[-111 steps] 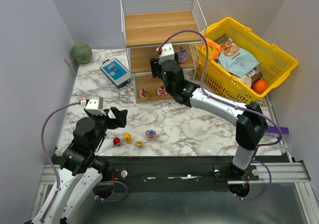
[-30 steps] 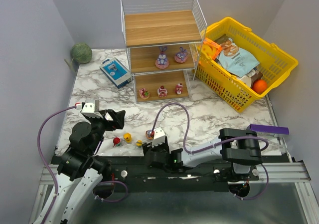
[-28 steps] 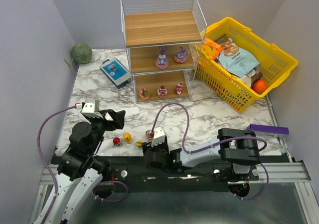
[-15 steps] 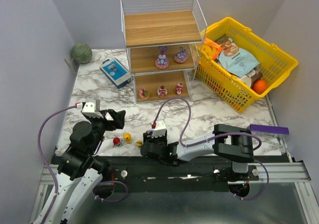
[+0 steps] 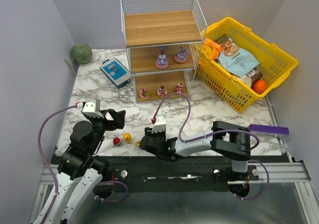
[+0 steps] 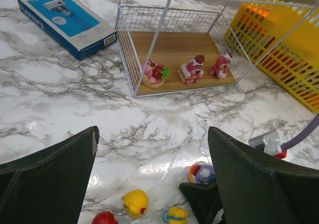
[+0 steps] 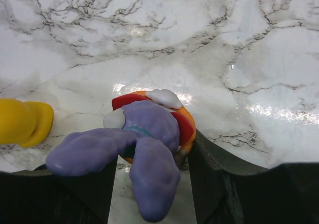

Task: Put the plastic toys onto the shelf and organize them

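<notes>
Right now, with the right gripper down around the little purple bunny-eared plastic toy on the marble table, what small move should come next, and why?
Probably lift the purple bunny-eared plastic toy with the right gripper. Its fingers stand either side of the toy, which sits on the marble table, and they are now clamped on it.

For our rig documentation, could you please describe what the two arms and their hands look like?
The left arm and right arm share black joints and white link shells. Each wrist carries a small white camera box fed by a looping purple cable. The left hand and right hand each have two broad, dark fingers.
</notes>
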Available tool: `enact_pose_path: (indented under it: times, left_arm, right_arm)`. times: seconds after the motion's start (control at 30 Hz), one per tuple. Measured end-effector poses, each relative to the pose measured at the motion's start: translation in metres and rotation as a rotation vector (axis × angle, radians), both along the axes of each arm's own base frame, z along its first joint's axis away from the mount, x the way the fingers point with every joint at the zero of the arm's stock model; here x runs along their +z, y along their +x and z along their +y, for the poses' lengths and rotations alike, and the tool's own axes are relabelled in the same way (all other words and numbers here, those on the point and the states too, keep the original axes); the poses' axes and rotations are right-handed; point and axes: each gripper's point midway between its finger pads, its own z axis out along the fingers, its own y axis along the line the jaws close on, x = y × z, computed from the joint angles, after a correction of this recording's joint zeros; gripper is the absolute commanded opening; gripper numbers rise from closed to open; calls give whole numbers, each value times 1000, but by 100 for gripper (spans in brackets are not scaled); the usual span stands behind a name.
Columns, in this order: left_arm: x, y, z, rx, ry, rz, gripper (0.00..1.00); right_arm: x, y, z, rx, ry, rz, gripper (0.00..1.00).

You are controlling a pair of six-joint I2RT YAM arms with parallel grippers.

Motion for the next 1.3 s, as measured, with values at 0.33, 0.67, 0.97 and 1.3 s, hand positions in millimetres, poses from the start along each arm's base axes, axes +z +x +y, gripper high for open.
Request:
enact_pose_path:
  times: [0.33, 0.67, 0.97, 1.3]
  left_arm:
    - [0, 0, 0, 0, 1, 2, 99]
    - [0, 0, 0, 0, 1, 2, 99]
    - [0, 0, 0, 0, 1, 2, 99]
    - [0, 0, 0, 0, 1, 2, 99]
  right_arm:
    - [1, 2, -2, 16, -30, -11, 25]
    - [40, 23, -20, 53, -90, -54, 21]
    - [136, 51, -9, 136, -34, -116, 21]
    - [252, 102, -5, 161, -2, -231, 21]
